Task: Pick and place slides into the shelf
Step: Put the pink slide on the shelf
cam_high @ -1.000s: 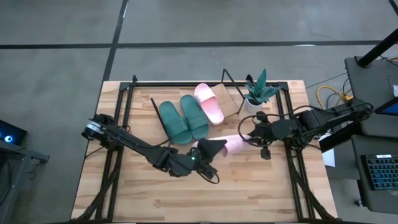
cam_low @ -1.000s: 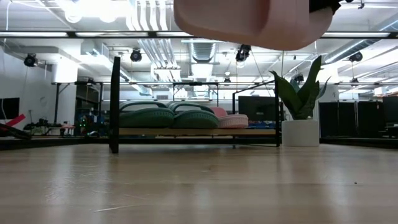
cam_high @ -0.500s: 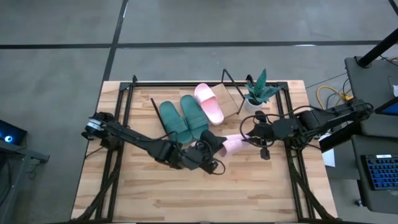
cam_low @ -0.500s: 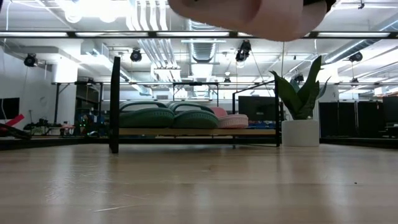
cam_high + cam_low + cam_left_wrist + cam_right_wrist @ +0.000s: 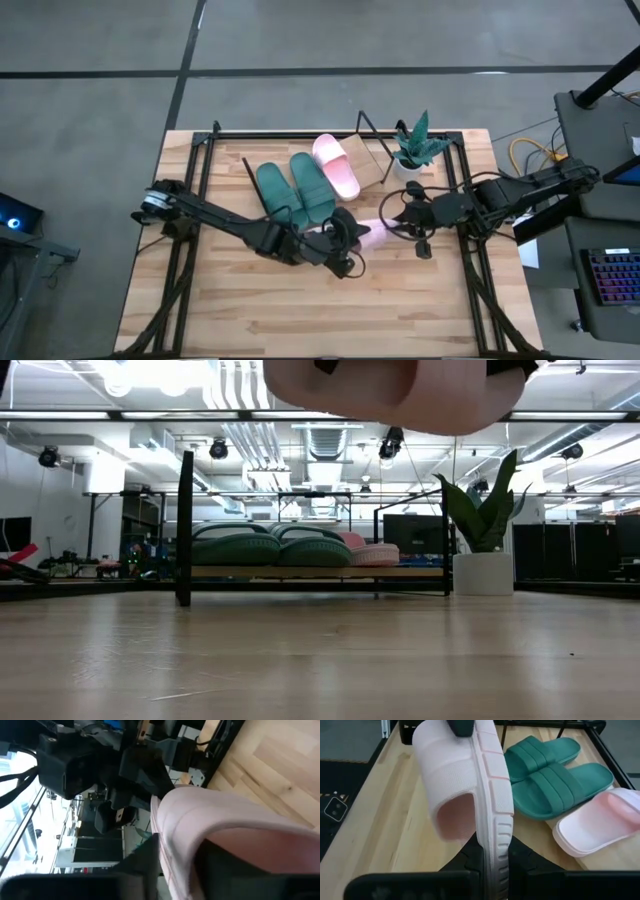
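A light pink slide is held on edge in the air between my two grippers, above the table's middle. In the low view it hangs at the top. My right gripper is shut on it from the right. My left gripper meets its other end from the left. The two dark green slides and the other pink slide lie soles down on the slanted shelf. My left gripper has the slide's wide strap between its two fingers, one finger outside and one under the strap. It comes level from the table's left. The slide is lifted clear. My right gripper pinches the slide's sole at its edge between its two fingers, near one end. The fingers come slanting down from the table's right and lie along the slide. The slide stands on edge, strap to one side, clear of the table.
A potted plant in a white pot stands right of the shelf, close behind my right gripper. The shelf's black wire frame stands up at its left end. Bare wooden tabletop lies toward the near edge.
My left gripper has gone toward the table's right and a little toward the far edge, up to the pink slide, and now has its strap between its fingers. My right gripper has kept hold of the slide, which stays lifted.
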Robot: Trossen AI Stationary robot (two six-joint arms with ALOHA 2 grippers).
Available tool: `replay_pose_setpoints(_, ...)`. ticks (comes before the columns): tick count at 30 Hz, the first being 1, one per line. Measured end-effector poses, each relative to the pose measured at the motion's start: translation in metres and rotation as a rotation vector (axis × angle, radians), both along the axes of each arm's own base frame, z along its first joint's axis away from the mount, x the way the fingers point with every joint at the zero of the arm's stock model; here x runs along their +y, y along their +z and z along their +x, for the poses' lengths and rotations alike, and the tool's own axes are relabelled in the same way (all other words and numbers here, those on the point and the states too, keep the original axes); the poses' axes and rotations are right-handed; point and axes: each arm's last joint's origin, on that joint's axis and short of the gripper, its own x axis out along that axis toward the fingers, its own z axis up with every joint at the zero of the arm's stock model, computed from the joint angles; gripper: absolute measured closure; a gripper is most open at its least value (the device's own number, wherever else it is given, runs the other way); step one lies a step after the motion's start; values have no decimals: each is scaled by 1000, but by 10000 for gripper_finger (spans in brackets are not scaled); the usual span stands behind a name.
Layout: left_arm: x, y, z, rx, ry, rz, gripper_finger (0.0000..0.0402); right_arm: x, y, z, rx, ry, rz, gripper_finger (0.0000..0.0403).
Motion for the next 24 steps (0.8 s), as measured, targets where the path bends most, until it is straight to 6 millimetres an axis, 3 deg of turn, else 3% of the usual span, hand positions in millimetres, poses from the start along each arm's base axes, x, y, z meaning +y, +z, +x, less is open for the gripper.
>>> replay_pose_setpoints(3, 0, 1, 0, -8, -5, -5, 372, 0, 1, 0, -5, -1, 1, 373)
replay_pose_setpoints(5, 0, 2, 0, -16, -4, -8, 390, 0, 2, 0, -9, -4, 0, 373)
replay_pose_setpoints(9, 1, 9, 0, -88, 75, -24, 398, -2, 14, -1, -50, -48, -32, 347)
replay_pose_setpoints(13, 6, 18, -5, -152, 199, -66, 400, -2, 36, -9, -131, -51, -177, 324)
replay_pose_setpoints(19, 10, 34, -16, -255, 260, -210, 400, 7, 59, -18, -215, -29, -397, 327)
replay_pose_setpoints(24, 15, 43, -26, -288, 312, -274, 401, 21, 84, -23, -273, 118, -543, 331)
